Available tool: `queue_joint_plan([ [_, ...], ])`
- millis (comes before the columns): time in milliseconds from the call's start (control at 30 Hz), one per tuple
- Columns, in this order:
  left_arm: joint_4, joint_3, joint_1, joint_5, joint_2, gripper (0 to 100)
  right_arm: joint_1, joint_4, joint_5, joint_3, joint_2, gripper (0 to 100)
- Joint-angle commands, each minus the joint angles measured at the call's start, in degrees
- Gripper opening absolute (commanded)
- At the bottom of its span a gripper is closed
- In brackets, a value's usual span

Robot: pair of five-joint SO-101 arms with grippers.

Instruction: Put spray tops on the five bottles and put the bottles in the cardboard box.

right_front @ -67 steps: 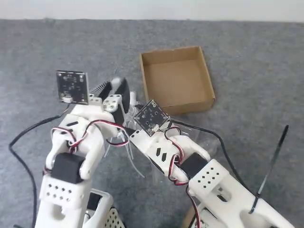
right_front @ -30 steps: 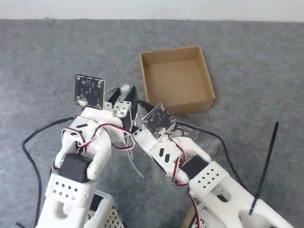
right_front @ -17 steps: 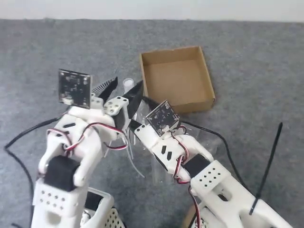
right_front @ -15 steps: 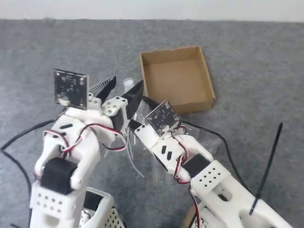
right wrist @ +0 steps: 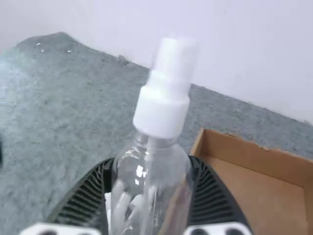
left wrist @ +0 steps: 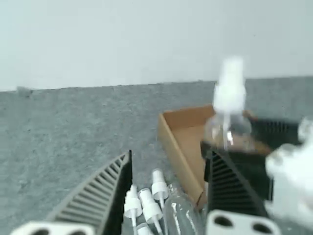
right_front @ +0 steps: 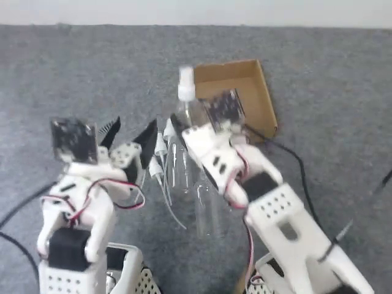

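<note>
The right gripper [right wrist: 152, 196] has its jaws closed round the body of a clear spray bottle [right wrist: 146, 169]. The bottle stands upright in the grip with its white spray top [right wrist: 164, 95] fitted. It hangs just short of the cardboard box [right_front: 267, 101], by the box's near corner, and is not yet over the box floor. The left gripper [left wrist: 168, 161] sits farther back from the box, jaws spread wide with nothing between them. It hovers above loose spray tops [left wrist: 146, 205] and clear bottles [right_front: 208, 211] lying on the grey carpet [right_front: 73, 67].

The step in hand looks like boxing this capped bottle. To do it well, the right arm should carry the bottle high enough that its base passes over the box's near wall. It should then lower the bottle toward a corner of the box so there is room for the other four. The jaws should part only once the bottle rests on the box floor, because a smooth, top-heavy bottle dropped early would likely topple or roll.
</note>
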Motion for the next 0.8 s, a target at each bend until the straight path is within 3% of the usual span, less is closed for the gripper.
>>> queue_joint_plan([
  [0, -5.4, 9.7, 1.3, -3.9, -1.1, 23, 0.5, 4.4, -0.9, -16.4, 9.5, 0.6],
  [233, -9.6, 13.9, 8.4, -4.2, 0.4, 34, -1.5, 15.7, -1.0, -32.8, 19.6, 0.6],
  [467, -19.7, 14.9, 4.0, -5.5, 9.6, 33, -3.9, 26.2, -0.7, -33.0, 12.9, 0.6],
  [767, -22.9, 15.3, 3.5, -6.0, 14.4, 33, 1.1, 23.6, -0.4, -28.0, 8.2, 0.6],
])
